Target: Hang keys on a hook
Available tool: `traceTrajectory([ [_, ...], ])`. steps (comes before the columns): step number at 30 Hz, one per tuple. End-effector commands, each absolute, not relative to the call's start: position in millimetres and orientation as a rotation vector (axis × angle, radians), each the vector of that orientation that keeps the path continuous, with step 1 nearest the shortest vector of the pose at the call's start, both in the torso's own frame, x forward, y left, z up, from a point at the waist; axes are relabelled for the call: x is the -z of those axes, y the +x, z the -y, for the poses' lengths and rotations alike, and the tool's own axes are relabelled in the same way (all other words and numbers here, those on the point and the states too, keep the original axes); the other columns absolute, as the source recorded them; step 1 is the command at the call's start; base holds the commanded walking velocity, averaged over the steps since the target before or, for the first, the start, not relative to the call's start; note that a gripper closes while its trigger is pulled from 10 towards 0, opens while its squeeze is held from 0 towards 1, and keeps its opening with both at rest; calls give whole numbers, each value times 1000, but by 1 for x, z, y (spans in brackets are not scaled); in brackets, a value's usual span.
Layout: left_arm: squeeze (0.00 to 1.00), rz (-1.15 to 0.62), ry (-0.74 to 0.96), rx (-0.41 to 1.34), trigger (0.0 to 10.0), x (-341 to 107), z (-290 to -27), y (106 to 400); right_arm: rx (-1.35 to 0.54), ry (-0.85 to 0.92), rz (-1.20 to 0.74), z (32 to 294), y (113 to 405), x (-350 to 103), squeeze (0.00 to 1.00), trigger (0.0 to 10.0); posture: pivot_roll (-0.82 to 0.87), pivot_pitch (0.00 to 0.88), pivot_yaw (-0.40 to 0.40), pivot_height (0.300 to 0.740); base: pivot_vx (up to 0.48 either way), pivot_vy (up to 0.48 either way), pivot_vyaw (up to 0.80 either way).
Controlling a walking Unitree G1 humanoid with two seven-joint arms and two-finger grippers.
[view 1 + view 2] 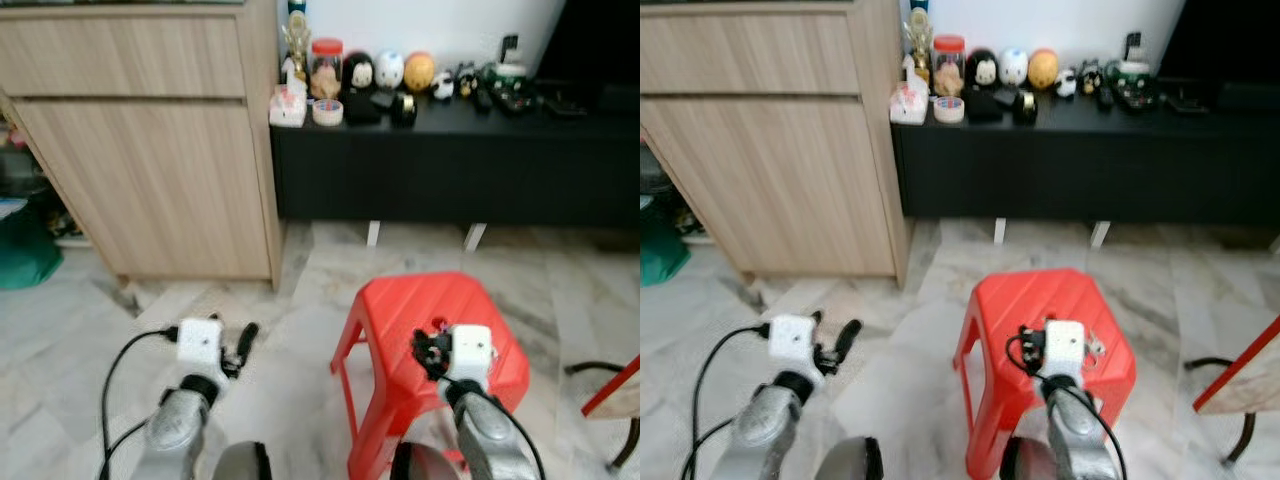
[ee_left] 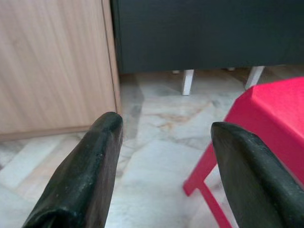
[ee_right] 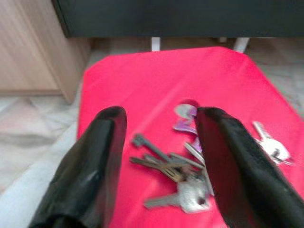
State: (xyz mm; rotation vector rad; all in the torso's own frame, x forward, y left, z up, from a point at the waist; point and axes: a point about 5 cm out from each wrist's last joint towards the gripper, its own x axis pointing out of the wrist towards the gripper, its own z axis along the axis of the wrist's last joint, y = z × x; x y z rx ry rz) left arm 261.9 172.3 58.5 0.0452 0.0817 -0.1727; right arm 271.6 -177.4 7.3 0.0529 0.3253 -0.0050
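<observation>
A bunch of silver and dark keys (image 3: 176, 167) with a purple tag lies on top of a red plastic stool (image 1: 400, 305). In the right wrist view the bunch spreads between and just beyond my black fingers (image 3: 99, 156). My right gripper (image 3: 161, 116) is open low at the stool's seat, with the keys between and under its fingers. In the head view it sits above the stool's near half (image 1: 432, 350). My left gripper (image 2: 166, 124) is open and holds nothing, over the marble floor to the left of the stool.
A light wooden cabinet (image 1: 150, 150) stands at the left. A low black sideboard (image 1: 450, 165) runs along the back wall, with jars and small figurines (image 1: 390, 75) on it. A green bag (image 1: 25, 250) lies far left. A chair leg (image 1: 610, 390) shows at the right edge.
</observation>
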Motion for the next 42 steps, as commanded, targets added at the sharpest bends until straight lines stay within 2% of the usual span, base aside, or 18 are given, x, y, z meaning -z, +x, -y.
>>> traceTrajectory([
  [1, 0, -100, 49, 170, 10000, -56, -175, 261, 22, 44, -358, 182, 273, -4, 1000, 10000, 47, 0, -51, 581, 0, 0, 0],
  [14, 0, -114, 51, 179, 10000, -54, -173, 262, 114, -12, -523, 203, 279, 8, 984, 10000, 51, 0, -48, 581, 0, 0, 0],
  [15, 0, -113, 51, 182, 10000, -54, -172, 262, 103, -4, -524, 201, 284, 6, 0, 10000, 52, 0, -48, 581, 0, 0, 0],
  [21, 0, -112, 47, 184, 10000, -55, -172, 262, 70, 71, -534, 193, 292, 2, 0, 10000, 49, 0, -43, 581, 0, 0, 0],
  [23, 0, -115, 49, 190, 10000, -55, -170, 262, 21, 101, -525, 182, 300, -2, 0, 10000, 51, 0, -36, 581, 0, 0, 0],
  [33, 0, -111, 47, 195, 10000, -57, -170, 260, -28, 51, -579, 171, 304, -2, 0, 10000, 59, 0, -26, 581, 0, 0, 0],
  [42, 0, -148, 49, 192, 10000, -52, -174, 241, 4, 67, -582, 172, 305, -2, 0, 10000, 69, 61, -20, 581, 0, 0, 0],
])
